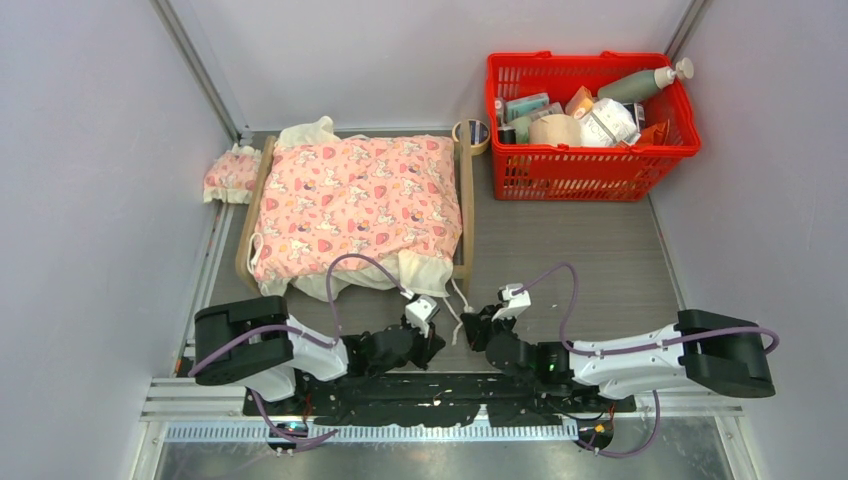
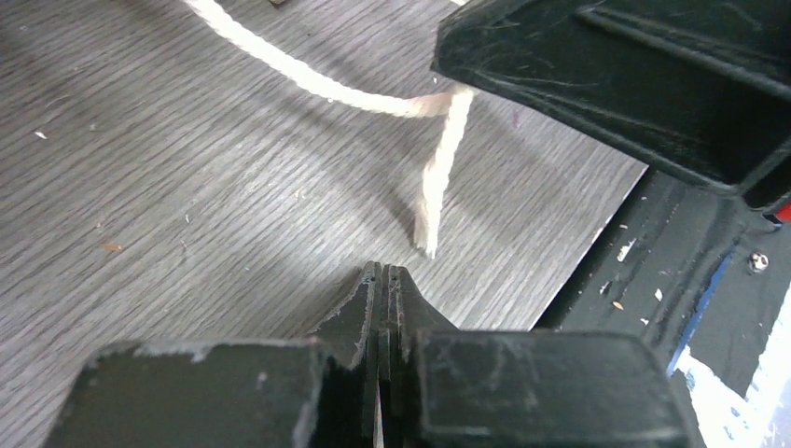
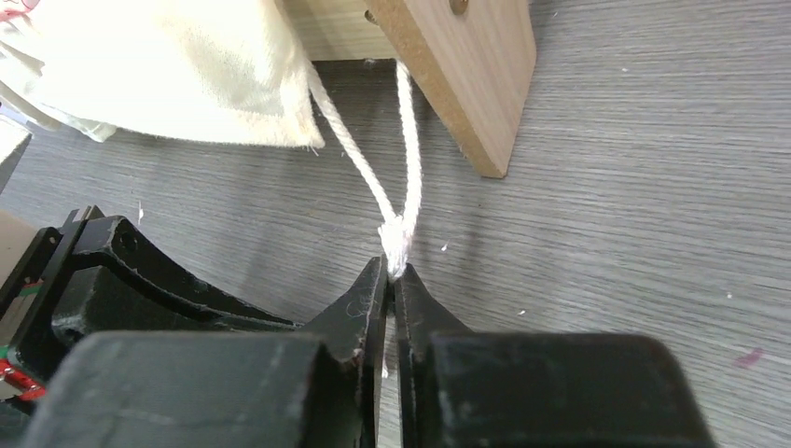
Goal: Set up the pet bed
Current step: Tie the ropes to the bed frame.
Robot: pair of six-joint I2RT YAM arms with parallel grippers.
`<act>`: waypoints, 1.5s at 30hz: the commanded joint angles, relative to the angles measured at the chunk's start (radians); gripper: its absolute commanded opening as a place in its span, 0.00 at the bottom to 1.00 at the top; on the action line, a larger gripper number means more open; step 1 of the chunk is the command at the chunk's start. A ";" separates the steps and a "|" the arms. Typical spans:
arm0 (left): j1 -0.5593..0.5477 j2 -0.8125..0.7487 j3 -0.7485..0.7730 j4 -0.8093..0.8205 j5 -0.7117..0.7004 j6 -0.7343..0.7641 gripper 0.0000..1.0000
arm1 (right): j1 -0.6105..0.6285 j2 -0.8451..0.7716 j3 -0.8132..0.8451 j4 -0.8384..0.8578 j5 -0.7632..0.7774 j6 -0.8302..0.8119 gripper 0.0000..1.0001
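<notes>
Cord pinch: the right fingers [image 3: 390,273] are closed on two strands of white cord [image 3: 408,159], with the pet bed [image 3: 466,84] leg just ahead of them. The left fingers [image 2: 382,280] are closed on nothing, a loose cord end lying just beyond their tips. The pull is best made gently and low along the surface [image 3: 653,187], so the frame does not slide. Both arms are folded, wrists low, pointing toward each other.

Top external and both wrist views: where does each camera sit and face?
Top external: overhead behind the bases, looking down on pet bed, red basket, left arm, right arm.
Left wrist: on left arm, facing table; shut left gripper below, white cord ahead.
Right wrist: on right arm, facing bed's wooden leg; right gripper pinches white cord.
Both wrist views show white cord.
</notes>
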 commanded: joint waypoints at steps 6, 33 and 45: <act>0.001 -0.036 0.041 -0.033 -0.012 0.047 0.22 | -0.006 -0.042 -0.004 -0.018 0.044 -0.029 0.05; 0.033 0.098 0.127 -0.080 -0.041 0.024 0.00 | -0.020 -0.167 -0.026 -0.116 0.044 -0.032 0.11; 0.038 0.096 0.124 -0.080 -0.049 0.016 0.00 | -0.044 -0.138 -0.039 -0.046 0.002 -0.095 0.05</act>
